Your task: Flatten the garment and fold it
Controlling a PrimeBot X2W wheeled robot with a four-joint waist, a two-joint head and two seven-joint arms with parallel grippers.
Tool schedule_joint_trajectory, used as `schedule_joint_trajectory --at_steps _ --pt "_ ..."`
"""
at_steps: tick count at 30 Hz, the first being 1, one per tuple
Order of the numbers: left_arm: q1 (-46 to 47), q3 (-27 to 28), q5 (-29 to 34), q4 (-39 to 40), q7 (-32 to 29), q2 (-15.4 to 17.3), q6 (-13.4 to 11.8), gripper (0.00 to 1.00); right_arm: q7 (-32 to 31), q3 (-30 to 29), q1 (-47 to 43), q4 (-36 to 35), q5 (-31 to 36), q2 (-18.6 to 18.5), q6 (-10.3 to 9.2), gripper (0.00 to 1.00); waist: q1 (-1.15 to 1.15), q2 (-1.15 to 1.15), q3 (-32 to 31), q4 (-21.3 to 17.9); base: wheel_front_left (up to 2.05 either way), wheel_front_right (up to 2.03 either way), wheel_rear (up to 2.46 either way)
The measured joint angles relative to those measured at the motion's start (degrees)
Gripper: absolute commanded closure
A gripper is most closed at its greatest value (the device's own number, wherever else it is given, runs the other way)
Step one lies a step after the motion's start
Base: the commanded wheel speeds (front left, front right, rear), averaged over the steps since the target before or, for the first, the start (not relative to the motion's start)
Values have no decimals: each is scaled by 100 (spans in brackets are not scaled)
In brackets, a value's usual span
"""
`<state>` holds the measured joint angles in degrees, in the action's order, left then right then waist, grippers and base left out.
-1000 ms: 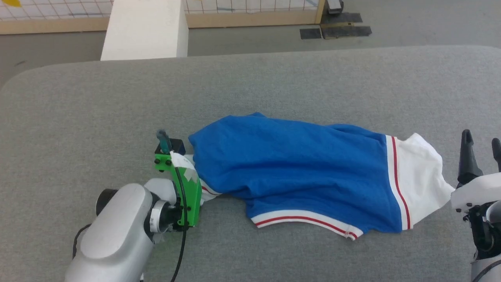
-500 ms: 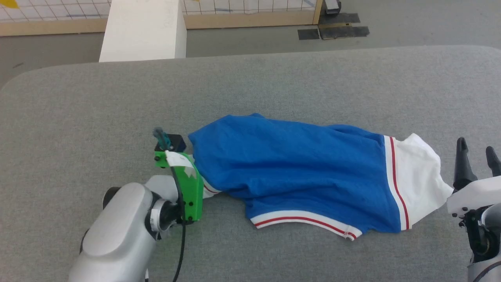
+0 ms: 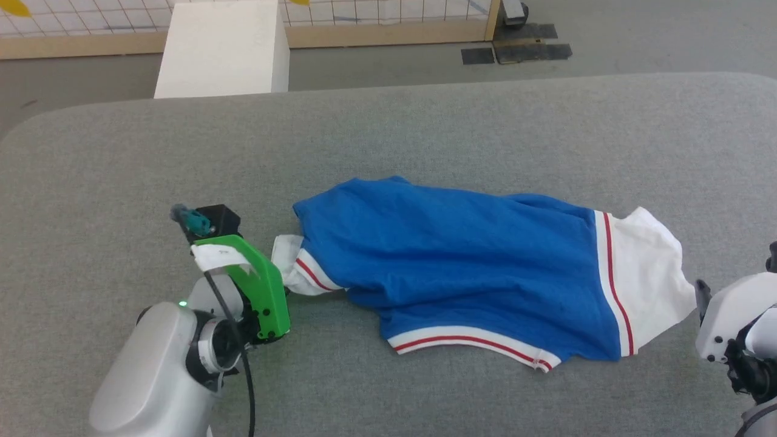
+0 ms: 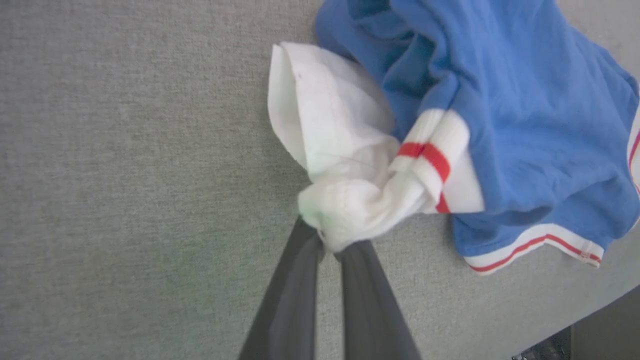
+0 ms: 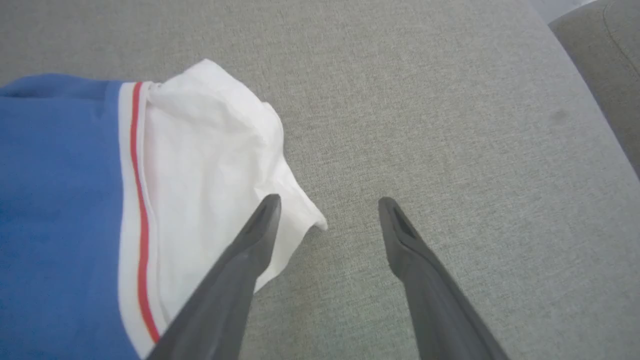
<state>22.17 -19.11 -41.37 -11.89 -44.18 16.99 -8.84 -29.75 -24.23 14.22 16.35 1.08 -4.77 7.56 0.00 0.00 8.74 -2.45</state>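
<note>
Left hand (image 4: 327,242) drawn leftward, pinching garment (image 3: 455,261) sleeve, right hand (image 5: 328,200) lowered, spread beside other sleeve

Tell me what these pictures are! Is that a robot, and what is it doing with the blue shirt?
Yes, it is a robot with two arms. One picture comes from a camera on its head, looking down at a grey table. The other two come from small cameras on its wrists, looking along each arm's two dark fingers. On the table lies a crumpled blue shirt with white sleeves and red stripes. The left tool is shut and pinches the white sleeve at one end. The right tool is open, by the other sleeve, holding nothing. The robot is meant to smooth the shirt flat and fold it.
</note>
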Motion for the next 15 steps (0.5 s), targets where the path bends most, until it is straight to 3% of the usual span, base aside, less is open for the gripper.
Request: schedule_joint_trajectory --at_steps 5,15 --pt "-200 109 -11 522 40 121 -102 100 -965 145 237 104 244 -104 0 0 0 0 166 1 0 0 0" --pt "-285 167 -34 1011 41 157 -199 100 -2013 526 605 234 449 -345 -1 0 0 0 580 147 0 0 0"
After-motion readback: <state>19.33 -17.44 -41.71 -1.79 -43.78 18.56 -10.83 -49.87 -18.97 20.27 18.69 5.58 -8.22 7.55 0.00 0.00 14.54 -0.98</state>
